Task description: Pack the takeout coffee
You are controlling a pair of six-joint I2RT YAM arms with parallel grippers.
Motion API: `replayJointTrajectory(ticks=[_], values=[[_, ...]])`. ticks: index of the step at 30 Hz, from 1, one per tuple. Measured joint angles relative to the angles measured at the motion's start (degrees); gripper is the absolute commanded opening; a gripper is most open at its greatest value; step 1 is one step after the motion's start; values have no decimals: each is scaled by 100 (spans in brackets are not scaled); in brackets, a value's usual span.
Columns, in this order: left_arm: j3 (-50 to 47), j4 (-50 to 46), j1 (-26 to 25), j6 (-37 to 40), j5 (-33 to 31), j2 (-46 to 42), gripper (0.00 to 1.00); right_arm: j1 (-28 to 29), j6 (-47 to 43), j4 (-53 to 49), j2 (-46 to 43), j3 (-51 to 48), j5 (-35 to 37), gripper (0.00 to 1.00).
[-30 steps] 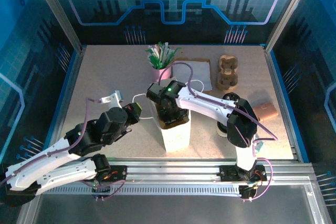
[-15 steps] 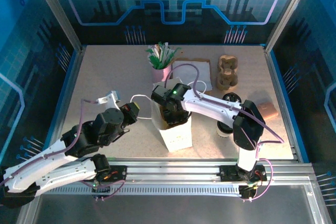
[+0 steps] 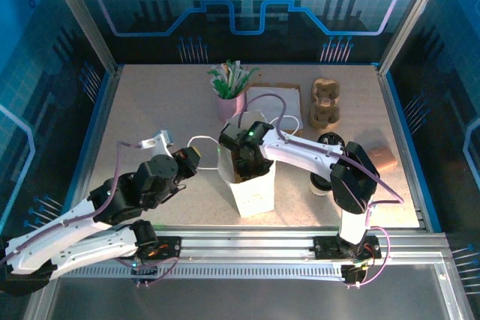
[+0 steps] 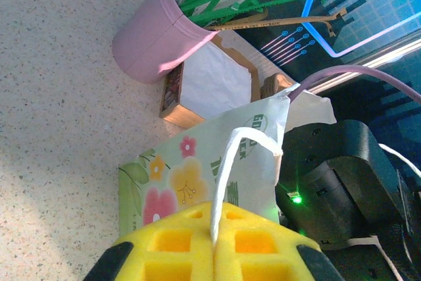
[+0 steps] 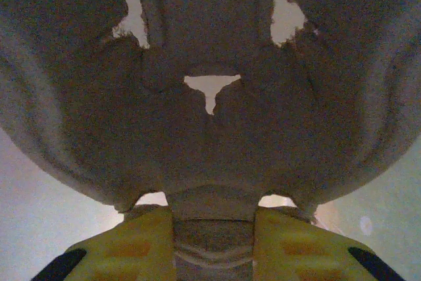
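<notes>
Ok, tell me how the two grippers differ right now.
The left gripper pinches a thin white handle, jaws shut; the right gripper clamps a thick moulded cardboard carrier, jaws parted. The left gripper sits beside the paper bag; the right gripper is down at its open top. Both have yellow pads.

My right gripper (image 5: 214, 228) and a cup carrier (image 5: 210, 97) sit in the bag (image 3: 253, 192). Behind it lie the sachet cup (image 3: 229, 103) and, to its right, the napkin box (image 3: 274, 101). The takeout coffee (image 3: 328, 141) stands right of the bag, more carriers (image 3: 325, 103) far right.
</notes>
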Motion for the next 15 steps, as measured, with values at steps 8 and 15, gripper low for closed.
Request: replayJointTrajectory(ticks=[8, 15], values=[[0, 2, -26, 26, -2, 31, 0, 0, 22, 55, 0, -70, -31, 38], [0, 2, -31, 35, 0, 74, 0, 2, 22, -66, -7, -2, -13, 55]])
